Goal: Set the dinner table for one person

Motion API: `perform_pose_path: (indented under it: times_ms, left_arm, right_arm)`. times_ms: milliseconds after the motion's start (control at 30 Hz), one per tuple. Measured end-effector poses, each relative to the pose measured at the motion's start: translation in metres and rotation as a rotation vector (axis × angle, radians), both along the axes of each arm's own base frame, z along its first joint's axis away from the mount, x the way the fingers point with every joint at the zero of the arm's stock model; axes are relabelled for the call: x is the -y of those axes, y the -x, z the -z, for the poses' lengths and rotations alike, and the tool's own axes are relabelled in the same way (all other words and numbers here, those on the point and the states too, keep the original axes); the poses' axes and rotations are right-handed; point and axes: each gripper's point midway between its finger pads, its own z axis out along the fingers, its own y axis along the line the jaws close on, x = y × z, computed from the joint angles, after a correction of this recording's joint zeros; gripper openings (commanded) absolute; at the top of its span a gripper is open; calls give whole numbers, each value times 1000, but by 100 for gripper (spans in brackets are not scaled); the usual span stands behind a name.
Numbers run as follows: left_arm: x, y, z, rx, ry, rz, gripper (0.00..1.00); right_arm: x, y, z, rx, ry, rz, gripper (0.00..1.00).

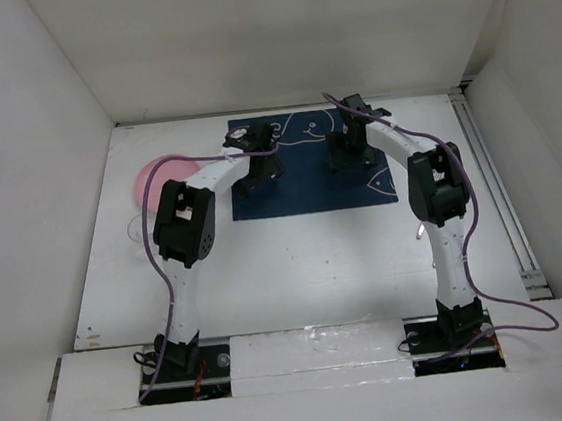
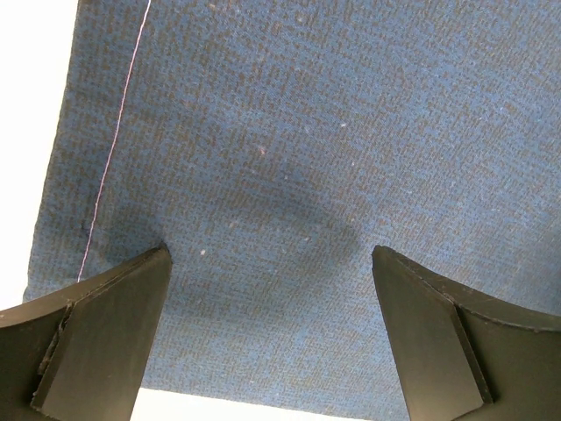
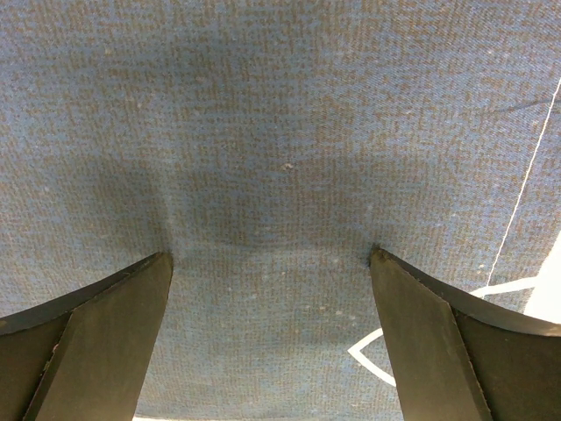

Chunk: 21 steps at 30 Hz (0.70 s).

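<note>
While both arms reach over the navy placemat (image 1: 312, 195), you look to be squaring the cloth on the dinner table (image 1: 307, 263). Keep both sets of fingers level and move them together, since dragging one side alone would likely wrinkle or skew it. Your left gripper (image 2: 272, 254) has its jaws spread wide with nothing between them, low over the mat's left part near the stitched hem, and white tabletop shows just past that edge. Your right gripper (image 3: 272, 254) is equally wide and empty, over the right part by the white line drawing. Whether the fingertips actually press the cloth I cannot tell. The table lies directly beneath both grippers, under the mat, with a pink plate (image 1: 162, 178) at far left.
</note>
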Motion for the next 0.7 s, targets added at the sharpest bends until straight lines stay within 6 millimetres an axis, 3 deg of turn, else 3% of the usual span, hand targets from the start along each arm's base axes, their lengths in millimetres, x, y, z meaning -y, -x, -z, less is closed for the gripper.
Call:
perform_pose_path:
  times_ms: [700]
  left_arm:
    - [0, -2, -2, -7, 17, 3, 99]
  right_arm:
    - [0, 3, -2, 1, -1, -7, 100]
